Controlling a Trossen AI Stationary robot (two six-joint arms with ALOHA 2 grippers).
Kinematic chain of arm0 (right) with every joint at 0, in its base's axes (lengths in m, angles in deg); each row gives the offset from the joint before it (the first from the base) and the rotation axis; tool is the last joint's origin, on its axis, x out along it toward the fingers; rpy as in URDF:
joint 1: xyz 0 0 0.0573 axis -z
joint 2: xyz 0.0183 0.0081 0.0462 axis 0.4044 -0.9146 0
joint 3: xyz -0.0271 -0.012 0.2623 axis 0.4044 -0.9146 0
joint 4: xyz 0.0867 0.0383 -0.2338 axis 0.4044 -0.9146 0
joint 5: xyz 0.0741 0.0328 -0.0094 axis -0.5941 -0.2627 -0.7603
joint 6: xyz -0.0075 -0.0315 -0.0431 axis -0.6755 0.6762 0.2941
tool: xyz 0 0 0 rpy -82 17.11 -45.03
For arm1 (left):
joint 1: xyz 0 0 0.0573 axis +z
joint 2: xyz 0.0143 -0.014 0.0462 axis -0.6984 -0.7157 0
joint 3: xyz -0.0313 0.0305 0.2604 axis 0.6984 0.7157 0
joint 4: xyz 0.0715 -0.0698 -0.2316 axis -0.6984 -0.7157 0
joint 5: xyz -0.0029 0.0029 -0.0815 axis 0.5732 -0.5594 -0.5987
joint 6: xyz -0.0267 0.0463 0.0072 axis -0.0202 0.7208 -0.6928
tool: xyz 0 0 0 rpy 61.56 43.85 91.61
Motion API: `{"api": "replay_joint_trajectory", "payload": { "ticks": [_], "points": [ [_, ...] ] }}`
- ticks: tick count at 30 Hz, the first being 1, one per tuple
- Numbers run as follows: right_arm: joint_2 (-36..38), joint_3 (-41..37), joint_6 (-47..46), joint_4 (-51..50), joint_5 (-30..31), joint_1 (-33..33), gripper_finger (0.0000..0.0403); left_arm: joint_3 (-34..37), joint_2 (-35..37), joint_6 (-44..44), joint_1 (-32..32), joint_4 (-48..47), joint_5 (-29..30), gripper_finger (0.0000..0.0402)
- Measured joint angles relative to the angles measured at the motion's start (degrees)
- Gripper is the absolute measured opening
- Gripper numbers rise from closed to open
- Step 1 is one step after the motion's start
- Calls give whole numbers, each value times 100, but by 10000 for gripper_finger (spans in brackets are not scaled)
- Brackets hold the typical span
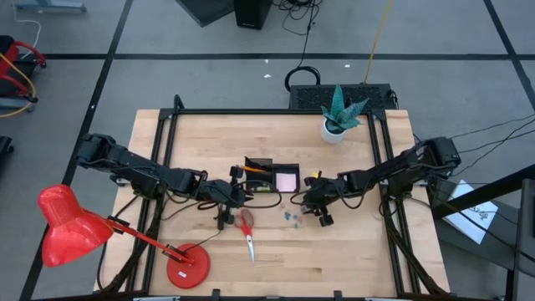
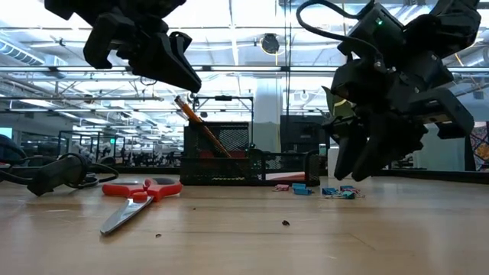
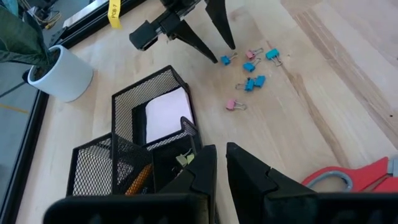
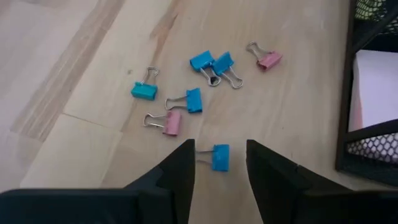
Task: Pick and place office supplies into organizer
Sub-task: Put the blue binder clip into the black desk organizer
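Note:
The black mesh organizer (image 1: 269, 177) stands mid-table, with an orange pencil (image 2: 200, 122) leaning in its taller compartment and a pale sticky-note pad (image 3: 166, 115) in its lower one. My left gripper (image 3: 221, 167) hovers shut over the organizer's near corner, holding nothing. Several small blue and pink clips (image 4: 199, 81) lie loose on the wood in front of the organizer's right half. My right gripper (image 4: 219, 163) is open, low over the table, its fingers on either side of one blue clip (image 4: 219, 157) without touching it. Red-handled scissors (image 1: 247, 230) lie flat in front of the organizer.
A red desk lamp (image 1: 75, 226) with its round base (image 1: 185, 267) occupies the near left corner. A white plant pot (image 1: 336, 125) stands at the far right. Black cables (image 2: 53, 172) lie at the left. Bare wood stretches along the table's near right.

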Motion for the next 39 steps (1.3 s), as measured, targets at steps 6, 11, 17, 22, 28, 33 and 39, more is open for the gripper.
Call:
{"api": "replay_joint_trajectory", "payload": {
  "ticks": [6, 11, 17, 22, 28, 33, 39],
  "points": [
    [-217, 0, -3, 43, 83, -9, 132, 0, 0, -9, 0, -2, -3, 47],
    [-508, 15, 0, 311, 160, -9, 132, 0, 0, -12, 0, -8, -7, 47],
    [-666, 20, -12, 268, 162, -7, 112, 0, 0, -11, 0, -16, -8, 47],
    [-601, 20, 6, 228, 145, -7, 85, 0, 0, -11, 0, -32, -9, 47],
    [-375, -2, -16, 169, 168, -9, 86, 0, 0, -11, 0, -44, -11, 47],
    [-137, -17, -134, 152, 183, -11, 111, 0, 0, -11, 0, -46, -11, 47],
    [-83, -13, -379, -29, 331, -11, 148, 0, 0, -15, 0, -55, -11, 47]
  ]
}}
